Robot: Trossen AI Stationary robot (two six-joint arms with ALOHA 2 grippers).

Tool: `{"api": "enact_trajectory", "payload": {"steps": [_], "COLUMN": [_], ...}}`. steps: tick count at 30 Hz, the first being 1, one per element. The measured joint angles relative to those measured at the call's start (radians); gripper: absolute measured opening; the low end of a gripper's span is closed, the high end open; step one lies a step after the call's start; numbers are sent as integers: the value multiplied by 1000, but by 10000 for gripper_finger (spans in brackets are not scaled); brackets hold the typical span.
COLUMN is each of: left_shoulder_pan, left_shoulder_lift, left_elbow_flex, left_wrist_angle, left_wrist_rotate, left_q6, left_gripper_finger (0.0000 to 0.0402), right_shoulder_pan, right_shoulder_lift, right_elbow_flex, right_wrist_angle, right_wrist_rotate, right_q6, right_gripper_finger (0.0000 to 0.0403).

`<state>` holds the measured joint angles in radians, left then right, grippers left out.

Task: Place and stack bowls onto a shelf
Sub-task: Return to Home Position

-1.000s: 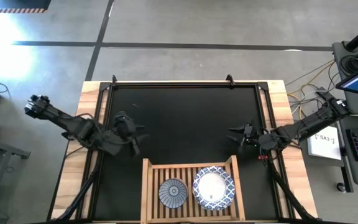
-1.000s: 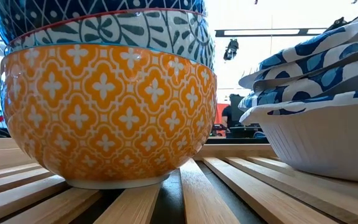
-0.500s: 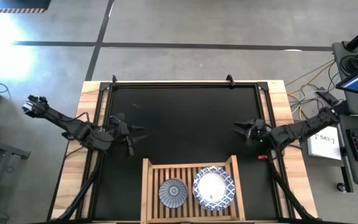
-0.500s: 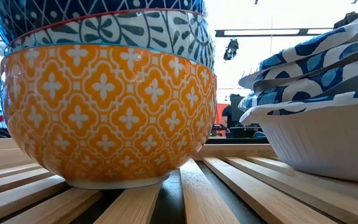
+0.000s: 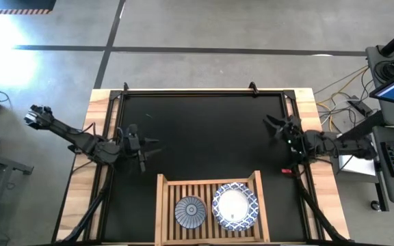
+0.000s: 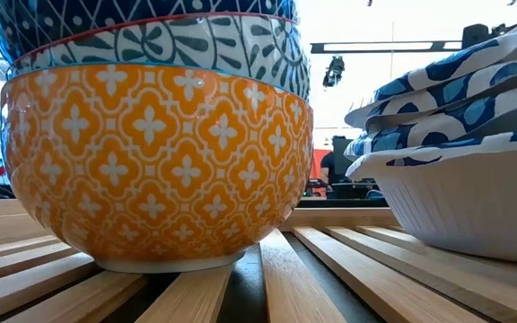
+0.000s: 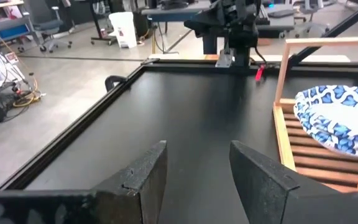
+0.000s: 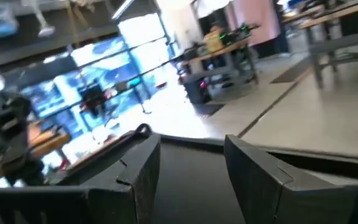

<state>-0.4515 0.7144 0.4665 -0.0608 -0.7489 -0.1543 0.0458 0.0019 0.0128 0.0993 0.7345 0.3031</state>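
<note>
My left jaws hang released and empty over the left edge of the black mat (image 5: 204, 130). My right jaws are released and empty at its right edge. The mat covers a wooden desk (image 5: 305, 99) standing on a grey concrete floor (image 5: 217, 27). Between my arms' bases, the shelf (image 5: 161, 205) holds two stacks of bowls: small ones (image 5: 190, 210) on a yellow bowl (image 6: 160, 161), and white wavy-rimmed ones (image 5: 235, 206) just beside them.

The shelf (image 5: 190, 188) rests on the mat (image 5: 204, 130) at the table (image 5: 101, 102) front edge. On the shelf, the stack of smaller bowls (image 5: 190, 210) stands left, with the stack of larger bowls (image 5: 235, 206) just beside it on the right. Behind the shelf, the left gripper (image 5: 148, 147) and right gripper (image 5: 269, 127) flank the mat.
</note>
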Motion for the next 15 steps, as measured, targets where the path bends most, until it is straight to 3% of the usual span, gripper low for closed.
{"api": "enact_trajectory", "payload": {"steps": [15], "left_shoulder_pan": [2], "left_shoulder_lift": [0], "left_elbow_flex": [6], "left_wrist_angle": [16], "left_wrist_rotate": [-1], "left_q6": [47], "left_gripper_finger": [158], "right_shoulder_pan": [-357], "right_shoulder_lift": [-2], "right_elbow_flex": [-1], "right_wrist_angle": [7], "right_wrist_rotate": [-1], "right_q6": [0], "right_gripper_finger": [169]}}
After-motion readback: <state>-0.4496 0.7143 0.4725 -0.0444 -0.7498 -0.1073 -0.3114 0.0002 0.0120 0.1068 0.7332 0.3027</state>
